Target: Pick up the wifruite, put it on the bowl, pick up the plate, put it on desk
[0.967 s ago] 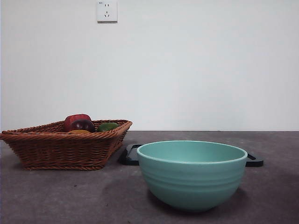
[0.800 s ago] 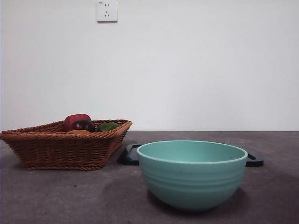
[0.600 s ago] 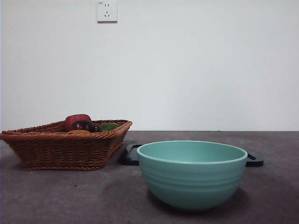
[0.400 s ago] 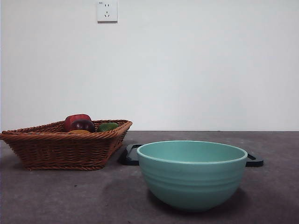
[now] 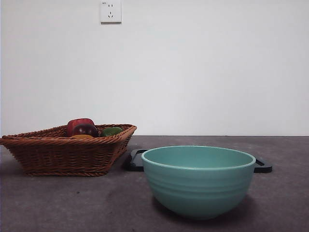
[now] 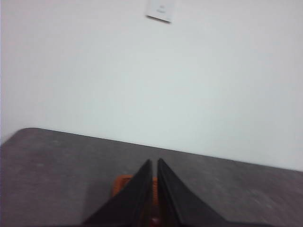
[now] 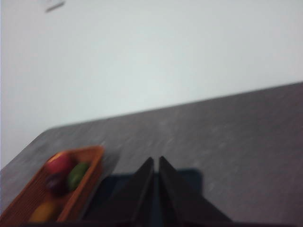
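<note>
The left gripper (image 6: 152,163) has its two black jaws pressed together with only a thin slit between them, holding nothing, raised above the desk (image 6: 57,161) with a blurred bit of orange basket showing past its tips. The right gripper (image 7: 156,161) likewise has its jaws closed together on nothing, held above the dark plate (image 7: 189,182). Neither arm shows in the front view.

The wifruite (image 5: 81,137) lies in the brown wicker basket (image 5: 63,154), only its green top showing over the rim, beside a dark red-purple fruit (image 5: 86,129), a red fruit (image 5: 77,123) and an orange-brown fruit. The teal bowl (image 5: 198,186) stands on the desk, nearer the camera than the basket. Behind it lies the flat dark plate (image 5: 263,166), its ends showing on both sides. A white wall socket (image 5: 110,11) sits high on the wall.
</note>
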Controlling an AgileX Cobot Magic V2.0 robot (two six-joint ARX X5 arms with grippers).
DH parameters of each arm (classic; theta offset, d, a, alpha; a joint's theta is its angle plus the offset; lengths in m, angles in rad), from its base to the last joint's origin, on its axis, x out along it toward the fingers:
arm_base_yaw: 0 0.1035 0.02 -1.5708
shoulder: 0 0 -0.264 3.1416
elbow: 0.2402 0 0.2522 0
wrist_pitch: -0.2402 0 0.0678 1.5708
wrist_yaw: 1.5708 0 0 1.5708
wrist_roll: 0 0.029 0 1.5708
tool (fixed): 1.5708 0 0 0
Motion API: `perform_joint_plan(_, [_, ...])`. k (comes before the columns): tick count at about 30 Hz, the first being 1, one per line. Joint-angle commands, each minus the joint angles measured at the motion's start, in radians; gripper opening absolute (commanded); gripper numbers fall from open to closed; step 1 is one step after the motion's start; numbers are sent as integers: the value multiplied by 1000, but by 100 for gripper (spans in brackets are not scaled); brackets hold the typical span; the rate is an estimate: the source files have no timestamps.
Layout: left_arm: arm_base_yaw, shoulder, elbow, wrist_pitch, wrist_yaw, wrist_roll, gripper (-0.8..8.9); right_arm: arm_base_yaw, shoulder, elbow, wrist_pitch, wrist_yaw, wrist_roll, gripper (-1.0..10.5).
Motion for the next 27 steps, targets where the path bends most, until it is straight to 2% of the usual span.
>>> perform_joint_plan(1, [-8, 38, 73, -66, 57, -2, 15, 4, 58, 76, -65, -87, -2, 10])
perform_joint_plan(4, [-17, 76, 135, -148, 98, -1, 15, 10, 105, 136, -125, -166, -11, 10])
perform_joint_plan(6, [-25, 101, 172, -196, 121, -1, 15, 29, 122, 165, -143, -189, -23, 9])
perform_joint_plan(9, [-44, 141, 219, -242, 182, -1, 15, 79, 140, 198, -160, -192, -32, 9])
perform_joint_plan(13, [-93, 193, 262, -245, 253, -1, 15, 149, 167, 229, -188, -192, -81, 9])
perform_joint_plan(19, [-174, 262, 293, -250, 280, 7, 15, 243, 194, 238, -254, -235, -148, 10])
perform_joint_plan(27, [-216, 341, 293, -324, 299, 10, 15, 272, 198, 238, -416, -243, -204, 10])
